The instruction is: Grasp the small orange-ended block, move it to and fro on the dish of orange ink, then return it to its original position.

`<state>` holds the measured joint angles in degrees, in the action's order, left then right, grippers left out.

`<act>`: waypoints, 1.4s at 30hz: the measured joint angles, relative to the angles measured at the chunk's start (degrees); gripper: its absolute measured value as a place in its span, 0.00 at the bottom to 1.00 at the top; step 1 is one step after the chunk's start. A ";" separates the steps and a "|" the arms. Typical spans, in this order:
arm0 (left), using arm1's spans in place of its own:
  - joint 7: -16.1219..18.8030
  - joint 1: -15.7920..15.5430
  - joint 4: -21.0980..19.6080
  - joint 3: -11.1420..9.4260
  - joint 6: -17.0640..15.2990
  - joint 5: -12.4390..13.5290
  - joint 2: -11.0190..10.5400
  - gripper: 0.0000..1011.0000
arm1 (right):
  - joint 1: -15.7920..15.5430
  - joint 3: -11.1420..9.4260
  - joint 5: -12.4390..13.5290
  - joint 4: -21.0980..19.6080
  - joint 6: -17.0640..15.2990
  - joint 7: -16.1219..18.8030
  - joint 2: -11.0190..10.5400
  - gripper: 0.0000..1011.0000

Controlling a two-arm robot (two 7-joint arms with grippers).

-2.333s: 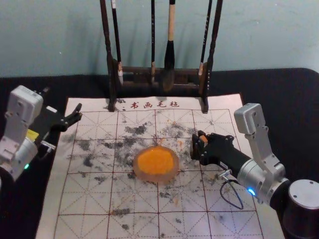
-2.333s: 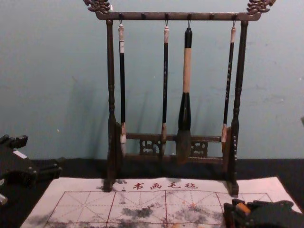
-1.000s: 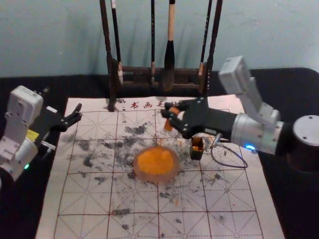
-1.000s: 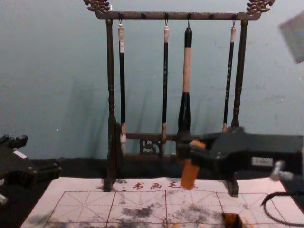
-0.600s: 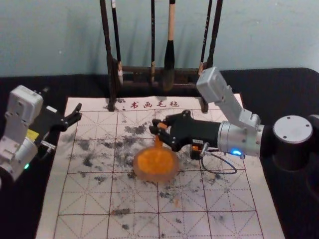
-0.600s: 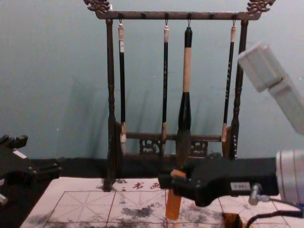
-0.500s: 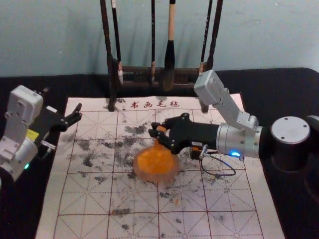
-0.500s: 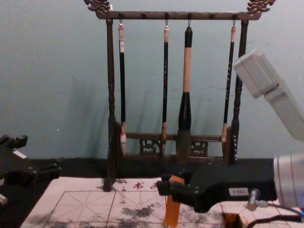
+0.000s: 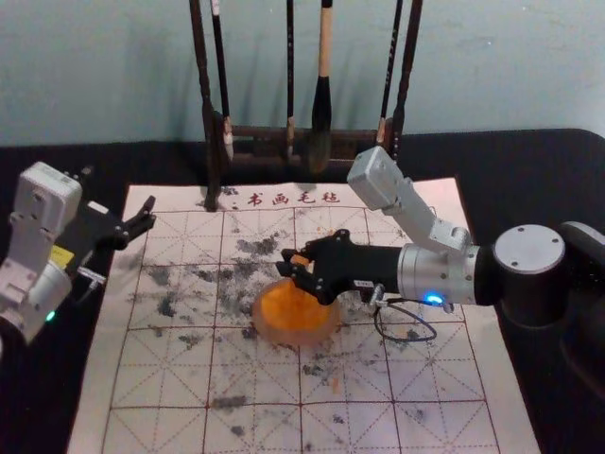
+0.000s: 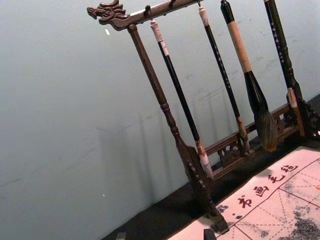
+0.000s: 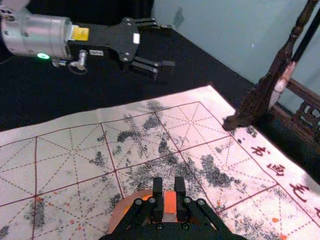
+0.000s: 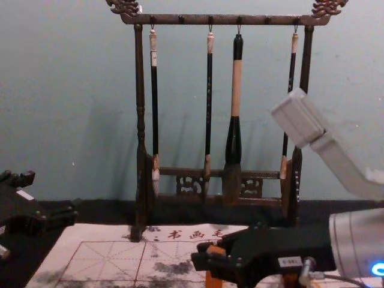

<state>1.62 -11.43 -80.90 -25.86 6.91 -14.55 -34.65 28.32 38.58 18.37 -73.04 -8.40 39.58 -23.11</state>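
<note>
Head view: right hand [image 9: 292, 263] tight around block [image 9: 300, 260]

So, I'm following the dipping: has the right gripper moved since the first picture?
Yes, leftward: in the head view the right gripper, earlier right of the dish, is now at its far edge.

A black tabletop [image 9: 544, 180] carries a pale felt mat [image 9: 156, 397] printed with a red grid and, at 12 o'clock, red characters [image 9: 293, 199]. The wooden brush rack [image 9: 248, 149] stands at 12 o'clock, one foot on the mat's far edge. A round dish [image 9: 295, 337] of orange ink sits on the mat; grey-black smudges [image 9: 257, 248] spread from its 9 to 12 o'clock, orange flecks [image 9: 334, 385] at 5.
</note>
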 joint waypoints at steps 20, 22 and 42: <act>0.00 0.00 0.00 0.00 0.00 0.00 0.00 0.99 | 1.16 0.41 -0.12 2.65 -0.89 -2.11 1.90 0.11; 0.00 0.00 0.00 0.00 0.00 0.00 0.00 0.99 | 1.19 0.30 -0.17 2.78 -0.90 -2.29 1.95 0.11; 0.00 0.00 0.00 0.00 0.00 0.00 0.00 0.99 | -0.68 -0.81 0.21 -0.36 -0.82 -1.64 -0.96 0.11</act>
<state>1.62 -11.43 -80.90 -25.86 6.91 -14.55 -34.65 27.65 37.77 18.58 -73.40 -9.22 37.94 -24.07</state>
